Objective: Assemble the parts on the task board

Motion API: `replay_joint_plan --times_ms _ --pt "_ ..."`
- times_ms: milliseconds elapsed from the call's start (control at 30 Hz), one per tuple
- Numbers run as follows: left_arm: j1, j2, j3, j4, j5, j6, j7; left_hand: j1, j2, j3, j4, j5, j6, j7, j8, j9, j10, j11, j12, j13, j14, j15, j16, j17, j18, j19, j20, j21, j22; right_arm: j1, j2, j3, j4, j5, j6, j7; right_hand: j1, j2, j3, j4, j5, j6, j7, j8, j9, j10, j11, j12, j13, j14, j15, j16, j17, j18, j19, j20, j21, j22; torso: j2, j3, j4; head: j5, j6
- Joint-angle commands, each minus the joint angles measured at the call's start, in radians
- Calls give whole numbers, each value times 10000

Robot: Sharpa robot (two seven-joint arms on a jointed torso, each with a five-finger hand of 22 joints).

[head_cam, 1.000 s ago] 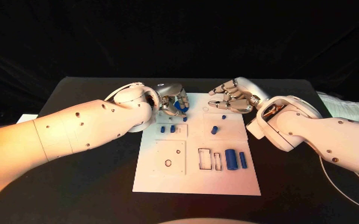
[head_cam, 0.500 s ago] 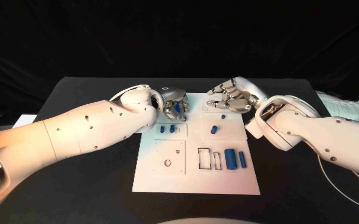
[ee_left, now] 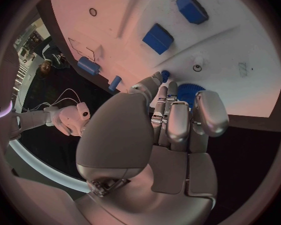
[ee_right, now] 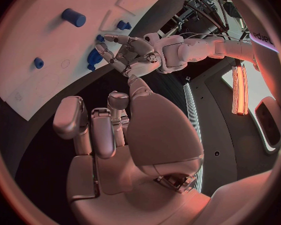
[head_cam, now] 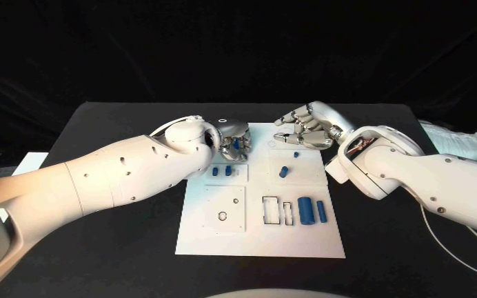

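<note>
Head view: the task board (head_cam: 260,236) lies in the middle of the black desk (head_cam: 109,194). The left hand (head_cam: 233,143) is at the board's far left corner, fingers curled down over something blue; what it is cannot be made out here. The right hand (head_cam: 307,131) hovers at the far right corner, fingers curled in, apparently holding nothing. Two small blue parts (head_cam: 222,170) sit just near of the left hand, one blue peg (head_cam: 285,172) stands mid-board, and two long blue parts (head_cam: 311,211) lie toward the near right beside outlined slots that look unfilled. By this, much of the assembly seems left to do.

Left wrist view: between the left hand's fingertips (ee_left: 163,79) a round, toothed blue part (ee_left: 189,92), like a gear, is held against the board's edge, a detail hidden from above.

Right wrist view: the right hand (ee_right: 93,127) is empty and partly open, above the desk off the board's edge.
</note>
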Motion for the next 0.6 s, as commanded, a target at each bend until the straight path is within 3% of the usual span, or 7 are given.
replay_joint_plan --times_ms 33,600 --pt "-14 68 3 -28 -176 281 -48 104 27 88 -16 -30 66 6 -67 -22 93 1 -36 -18 278 -96 39 -21 -206 63 -23 61 26 -5 15 0 9 -39 127 83 1 76 -23 -16 25 39 14 -35 -11 -61 16 -61 -16 474 -66 -68 -11 167 -80 -4 -61 -3 -1 6 7 -8 0" --pt "-66 245 -3 -192 -437 798 -291 144 48 524 -210 -31 334 -9 -143 -146 415 -37 -196 -92 252 -130 104 -166 -239 83 -49 260 219 -5 12 0 23 -39 140 79 12 89 -23 -19 34 42 14 -34 -11 -50 15 -34 0 479 -67 -60 9 167 -78 -5 -64 -4 -3 3 4 -37 -15"
